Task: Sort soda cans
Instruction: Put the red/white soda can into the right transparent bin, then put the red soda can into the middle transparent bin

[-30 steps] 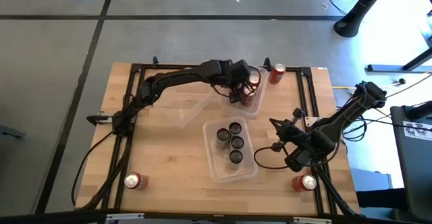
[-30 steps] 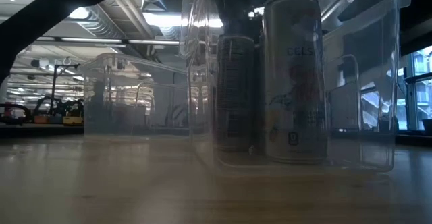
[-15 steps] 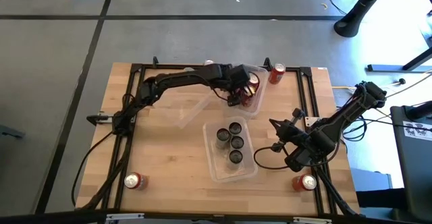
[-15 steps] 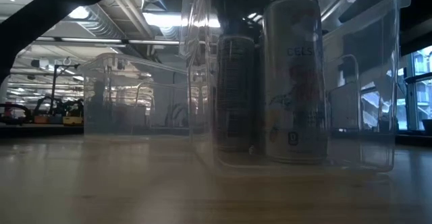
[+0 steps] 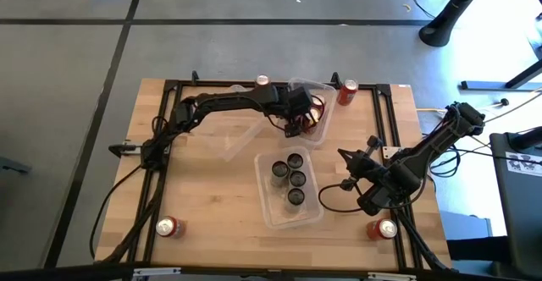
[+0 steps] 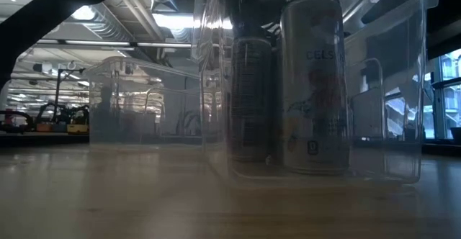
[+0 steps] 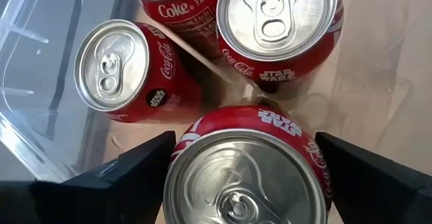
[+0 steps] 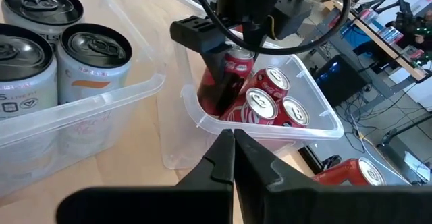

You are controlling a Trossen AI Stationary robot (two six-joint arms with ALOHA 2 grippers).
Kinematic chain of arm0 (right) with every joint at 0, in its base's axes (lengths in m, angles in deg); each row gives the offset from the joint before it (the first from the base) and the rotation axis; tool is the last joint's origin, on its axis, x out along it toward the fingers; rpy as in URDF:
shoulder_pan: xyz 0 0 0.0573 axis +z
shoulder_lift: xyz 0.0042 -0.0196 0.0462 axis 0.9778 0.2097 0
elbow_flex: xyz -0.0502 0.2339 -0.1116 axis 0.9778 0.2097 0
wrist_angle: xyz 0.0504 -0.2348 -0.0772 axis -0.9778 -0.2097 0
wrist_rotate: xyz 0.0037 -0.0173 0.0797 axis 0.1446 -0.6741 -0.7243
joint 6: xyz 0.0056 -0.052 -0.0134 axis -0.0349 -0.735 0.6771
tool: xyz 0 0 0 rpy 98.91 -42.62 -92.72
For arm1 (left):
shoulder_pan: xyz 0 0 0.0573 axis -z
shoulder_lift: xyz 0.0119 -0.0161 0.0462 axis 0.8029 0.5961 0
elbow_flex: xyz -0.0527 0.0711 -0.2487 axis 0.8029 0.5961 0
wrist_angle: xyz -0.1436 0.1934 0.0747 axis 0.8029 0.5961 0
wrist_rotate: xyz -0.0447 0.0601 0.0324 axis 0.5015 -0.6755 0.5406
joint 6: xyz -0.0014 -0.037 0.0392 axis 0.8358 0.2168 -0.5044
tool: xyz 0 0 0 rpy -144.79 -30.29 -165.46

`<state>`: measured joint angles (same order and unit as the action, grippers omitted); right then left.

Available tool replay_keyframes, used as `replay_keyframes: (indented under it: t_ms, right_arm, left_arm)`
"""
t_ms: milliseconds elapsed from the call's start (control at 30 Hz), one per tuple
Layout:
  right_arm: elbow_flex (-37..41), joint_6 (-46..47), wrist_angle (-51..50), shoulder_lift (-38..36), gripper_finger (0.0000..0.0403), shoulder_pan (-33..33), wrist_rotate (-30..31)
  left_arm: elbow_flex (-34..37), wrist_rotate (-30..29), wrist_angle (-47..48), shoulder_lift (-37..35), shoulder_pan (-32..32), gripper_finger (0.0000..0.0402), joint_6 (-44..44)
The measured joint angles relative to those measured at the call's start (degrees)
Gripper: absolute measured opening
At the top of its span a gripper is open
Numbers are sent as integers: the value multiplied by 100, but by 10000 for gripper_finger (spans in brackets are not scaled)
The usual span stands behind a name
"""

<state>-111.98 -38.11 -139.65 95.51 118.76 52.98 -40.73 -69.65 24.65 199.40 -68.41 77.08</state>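
In the left wrist view, the red aluminium soda can with a silver top at twelve o'clock (image 7: 177,5) carries white "Coke" script with "ORIGINAL TASTE" beside it. The red can with a silver pull-tab top at one o'clock (image 7: 278,32) shows white "Coca-Cola" script on its side and a "STAR WARS" mark just below. The red can at nine o'clock (image 7: 128,72) has part of the "Coca-Cola" script and a small round black "STAR WARS" badge. The nearest red can, at six o'clock (image 7: 246,173), reads "STAR WARS" along its upper rim. In the low view, the pale silver can inside the clear plastic bin (image 6: 313,80) bears faint letters reading about "CELS"; the rest is illegible.
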Motion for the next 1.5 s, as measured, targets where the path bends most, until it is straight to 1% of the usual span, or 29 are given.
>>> replay_keyframes:
  t_ms: [67,167,233,367,533,600,700,900,1033,1167,1367,1500]
  right_arm:
    - [0,0,-2,0,3,0,2]
    - [0,-1,-2,0,3,0,44]
    - [0,-2,-2,0,3,0,60]
    - [0,-2,-2,0,3,0,61]
    - [0,-3,-4,0,3,0,61]
    - [0,-2,-2,0,3,0,63]
    - [0,-4,-3,0,3,0,61]
    - [0,-15,-2,0,3,-1,53]
    - [0,-178,21,0,3,0,-36]
    - [0,-187,108,0,3,0,-37]
    - [0,-188,122,0,3,-3,-6]
    - [-4,-189,135,-15,3,-217,-8]
  left_arm:
    - [2,-8,-6,0,1,347,-18]
    - [2,-29,1,-5,2,384,-232]
    - [2,-39,15,-11,-4,394,-323]
    - [-17,-70,-14,-47,-4,380,-59]
    - [-452,-116,423,-210,14,376,132]
    - [-612,-115,574,-394,60,378,231]
    - [-629,-96,633,-739,197,377,294]
    - [-574,-85,1247,-1744,611,376,659]
    - [-168,-125,1481,-2381,1009,379,811]
    - [503,-227,1691,-3052,1398,379,1145]
    - [1866,-1331,1524,-4104,2063,379,2226]
    - [2906,-1844,958,-4796,2489,379,2909]
